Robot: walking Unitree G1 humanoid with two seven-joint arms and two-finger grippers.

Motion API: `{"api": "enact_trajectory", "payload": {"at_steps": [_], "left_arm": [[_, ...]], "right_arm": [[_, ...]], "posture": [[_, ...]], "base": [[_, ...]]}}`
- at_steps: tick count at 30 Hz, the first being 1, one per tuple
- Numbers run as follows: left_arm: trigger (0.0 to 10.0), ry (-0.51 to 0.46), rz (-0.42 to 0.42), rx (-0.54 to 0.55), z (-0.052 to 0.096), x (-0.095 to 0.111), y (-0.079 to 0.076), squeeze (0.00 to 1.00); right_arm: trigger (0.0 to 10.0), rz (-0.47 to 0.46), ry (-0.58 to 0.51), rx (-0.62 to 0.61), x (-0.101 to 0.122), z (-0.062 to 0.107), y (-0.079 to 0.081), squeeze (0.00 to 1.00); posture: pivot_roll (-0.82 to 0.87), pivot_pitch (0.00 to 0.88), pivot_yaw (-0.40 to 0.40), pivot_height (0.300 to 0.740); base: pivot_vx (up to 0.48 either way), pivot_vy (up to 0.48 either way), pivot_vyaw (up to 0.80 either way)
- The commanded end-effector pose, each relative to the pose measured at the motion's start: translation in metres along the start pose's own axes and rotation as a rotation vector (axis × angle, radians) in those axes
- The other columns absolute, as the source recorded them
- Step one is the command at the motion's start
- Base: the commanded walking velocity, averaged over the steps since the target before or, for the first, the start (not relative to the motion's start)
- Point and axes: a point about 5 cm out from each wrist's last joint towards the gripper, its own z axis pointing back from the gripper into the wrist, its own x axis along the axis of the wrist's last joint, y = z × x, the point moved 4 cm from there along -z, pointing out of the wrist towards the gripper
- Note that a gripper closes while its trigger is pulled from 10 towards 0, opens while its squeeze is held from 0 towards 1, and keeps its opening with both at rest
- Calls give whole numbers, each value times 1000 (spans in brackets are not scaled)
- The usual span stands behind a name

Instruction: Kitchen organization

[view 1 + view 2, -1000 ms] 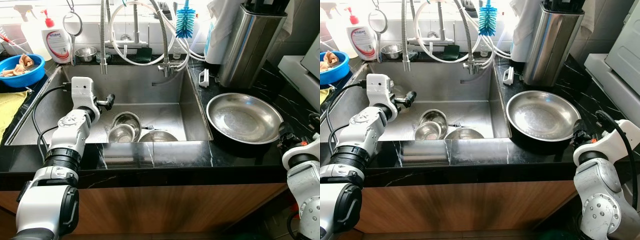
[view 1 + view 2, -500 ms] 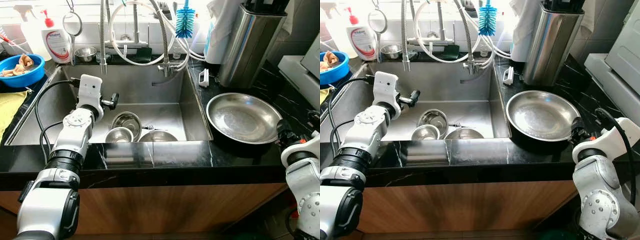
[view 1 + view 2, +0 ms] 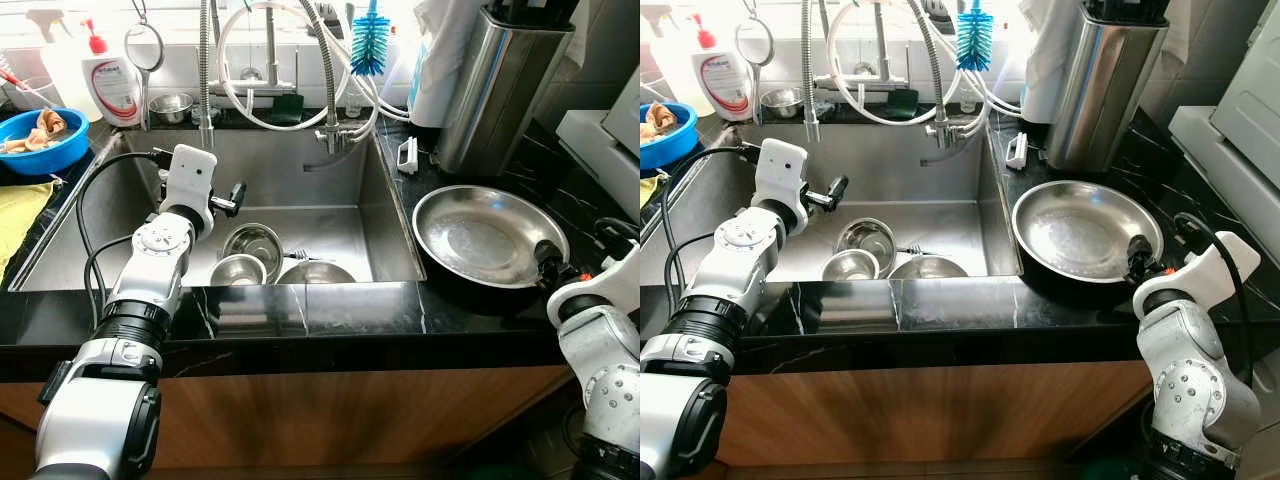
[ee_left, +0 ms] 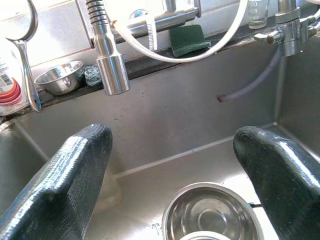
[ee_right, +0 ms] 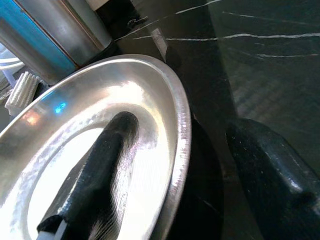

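The left tool (image 4: 170, 170) hangs over the sink (image 3: 250, 180) with its two black fingers (image 4: 75, 175) spread wide and holding nothing. Below it, three steel bowls (image 3: 254, 243) cluster on the sink floor near the front wall: one toward the back, one to the front left (image 3: 240, 269), and a third at front right (image 3: 316, 272), all touching or nearly so. A fourth, smaller steel bowl (image 4: 61, 77) sits on the ledge behind the sink, beside a dark scouring pad, with a green sponge (image 4: 188, 39) further along the ledge. A spray tap head (image 4: 111, 65) hangs down over the back of the sink.

The right tool (image 5: 175, 170) straddles the near right rim of the one large steel pan (image 3: 488, 236), which rests on the black worktop (image 3: 350, 305) just right of the sink. One finger (image 5: 100, 165) lies inside the pan and the other outside the rim, the gap fairly wide; whether either pad touches the rim cannot be told.

Behind the pan stands one tall steel knife block (image 3: 505, 85), and a small white scrub brush (image 3: 407, 155) lies near the sink's right back corner. At the worktop's left back corner are one blue bowl (image 3: 42, 140), one white soap bottle (image 3: 113, 85) and a yellow cloth (image 3: 18, 215). A blue bottle brush (image 3: 369, 45) hangs above the taps.
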Motion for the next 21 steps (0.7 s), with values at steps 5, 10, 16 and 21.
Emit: {"api": "enact_trajectory", "payload": {"at_steps": [5,10,16,21], "left_arm": [[10000,-36,-38,-3,2,7,0,0],[10000,-43,-47,1,2,8,1,0],[10000,-48,-55,-1,1,10,1,0],[10000,-53,-62,3,1,11,1,0]], "right_arm": [[0,5,1,8,0,-4,3,0],[0,5,-5,20,2,-5,6,0],[0,4,-8,26,1,-6,8,0],[0,3,-11,37,2,-6,11,0]], "posture": [[-1,45,-38,740],[1,41,-37,740],[4,34,-37,740],[5,32,-37,740]], "base": [[0,0,0],[0,0,0],[0,0,0],[0,0,0]]}}
